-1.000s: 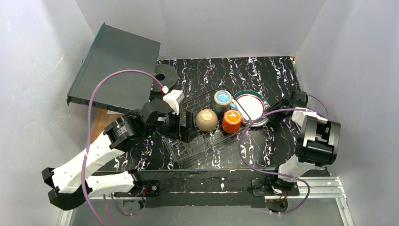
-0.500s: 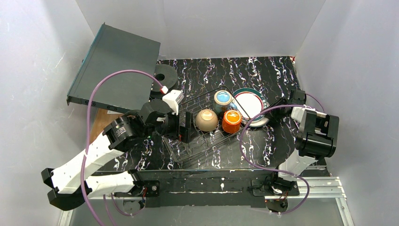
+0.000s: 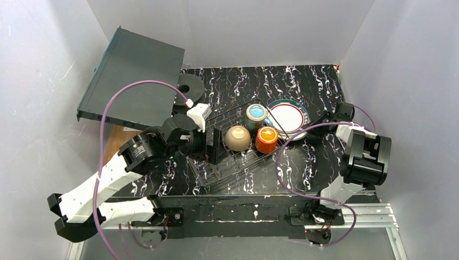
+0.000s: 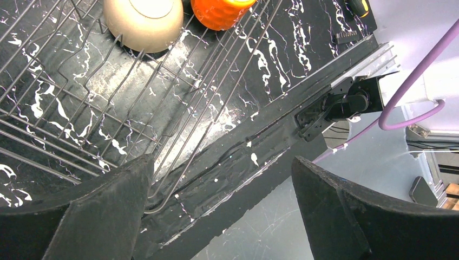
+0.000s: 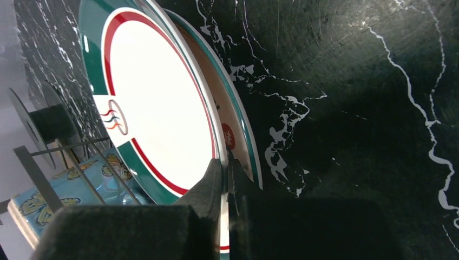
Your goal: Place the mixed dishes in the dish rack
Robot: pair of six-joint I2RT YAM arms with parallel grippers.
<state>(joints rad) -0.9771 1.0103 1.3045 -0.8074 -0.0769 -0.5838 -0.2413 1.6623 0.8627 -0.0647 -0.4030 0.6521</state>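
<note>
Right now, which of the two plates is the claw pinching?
The green-and-red rimmed plate on top; the right gripper is shut on its rim. The red-patterned plate lies underneath.

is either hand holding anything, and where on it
The right hand pinches the green-and-red rimmed plate at its rim; the left hand is open and empty.

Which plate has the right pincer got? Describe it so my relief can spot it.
Find the wire dish rack mid-table; just past its far right corner, next to the blue mug, is the plate. The right pincer is shut on its rim. It has a white centre, thin red ring and broad green rim, and lies over a second plate showing only a sliver.
</note>
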